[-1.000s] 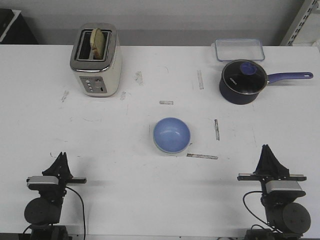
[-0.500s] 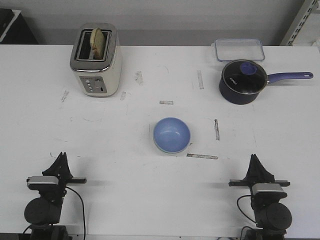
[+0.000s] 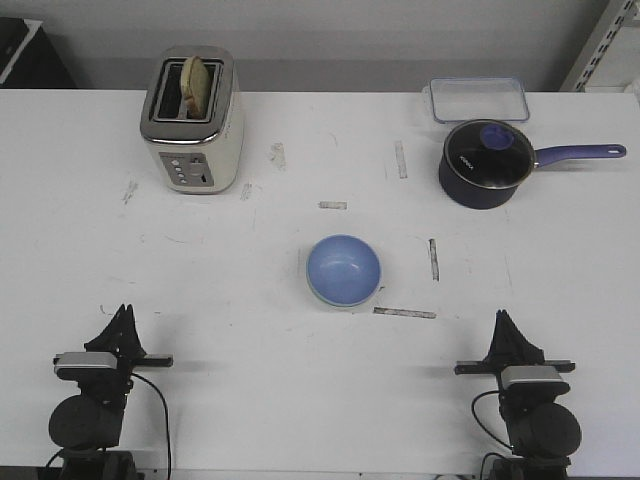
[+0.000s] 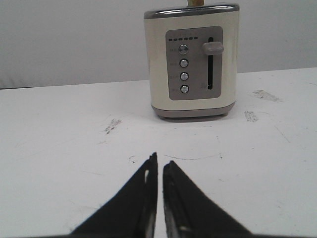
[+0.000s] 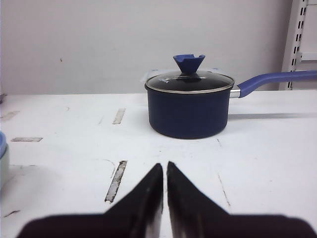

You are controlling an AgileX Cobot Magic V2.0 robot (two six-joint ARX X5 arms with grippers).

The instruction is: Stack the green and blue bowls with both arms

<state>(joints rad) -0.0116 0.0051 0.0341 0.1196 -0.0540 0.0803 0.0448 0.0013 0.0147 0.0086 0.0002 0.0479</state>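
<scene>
The light blue bowl (image 3: 343, 268) sits upright in the middle of the table, nested inside the pale green bowl (image 3: 345, 307), of which only a thin rim shows beneath it. An edge of both bowls shows in the right wrist view, blue (image 5: 1, 144) over green (image 5: 2, 168). My left gripper (image 3: 122, 312) rests near the table's front left edge, shut and empty, and in the left wrist view (image 4: 159, 159) it points at the toaster. My right gripper (image 3: 502, 318) rests near the front right edge, shut and empty, and in the right wrist view (image 5: 164, 166) it points at the saucepan.
A cream toaster (image 3: 192, 120) with bread in it stands at the back left. A dark navy saucepan (image 3: 485, 165) with a glass lid and purple handle stands at the back right, with a clear plastic container (image 3: 478, 98) behind it. Tape marks dot the table.
My right arm has come down lower over the table. The left arm and the bowls have not moved.
</scene>
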